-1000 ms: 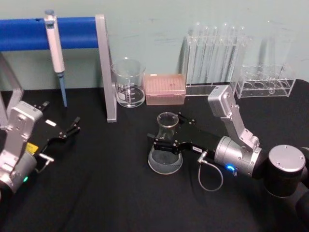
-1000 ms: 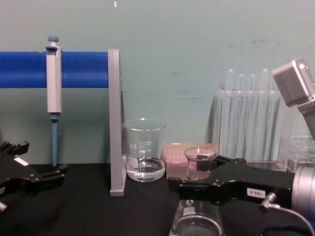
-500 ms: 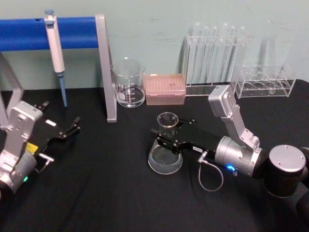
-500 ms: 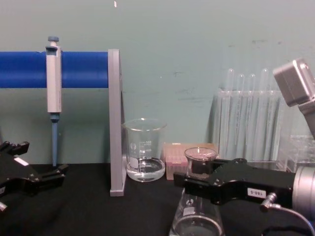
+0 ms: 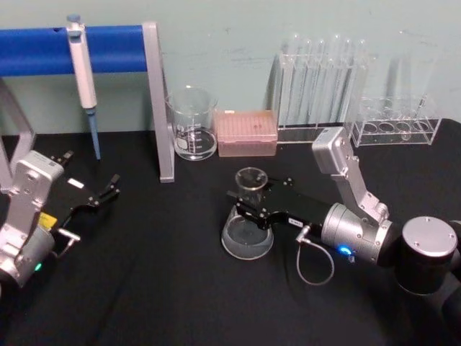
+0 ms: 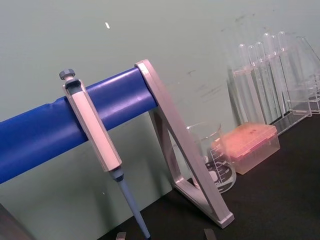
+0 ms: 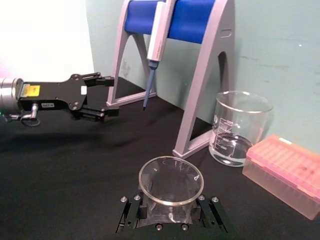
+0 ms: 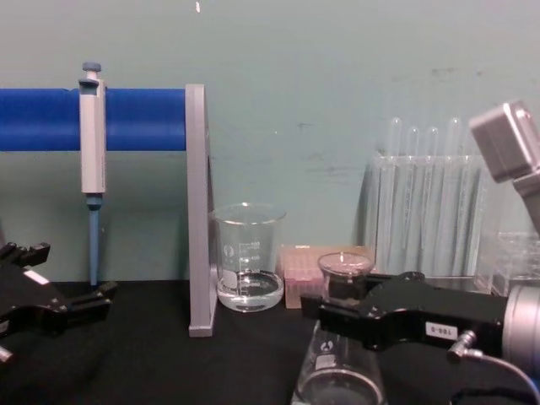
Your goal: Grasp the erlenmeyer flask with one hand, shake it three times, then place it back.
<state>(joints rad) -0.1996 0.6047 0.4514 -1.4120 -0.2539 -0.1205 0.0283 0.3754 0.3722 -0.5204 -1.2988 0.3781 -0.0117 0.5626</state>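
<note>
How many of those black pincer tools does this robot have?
2. The left tool sits open at the left side of the table; the right tool is shut on the neck of the erlenmeyer flask at mid-table.

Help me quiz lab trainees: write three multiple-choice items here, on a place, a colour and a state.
1. The right gripper is: A. open, clear of glassware; B. shut on the erlenmeyer flask's neck; C. shut on nothing.
2. The beaker stands: A. between the grey stand leg and the pink tip box; B. atop the tip box; C. in the right gripper.
3. The bar holding the pipette is: A. red; B. blue; C. yellow.
Answers: 1 B, it clamps the neck's sides; 2 A, seen in the head view; 3 B, plainly blue. The left gripper sits open at left.
</note>
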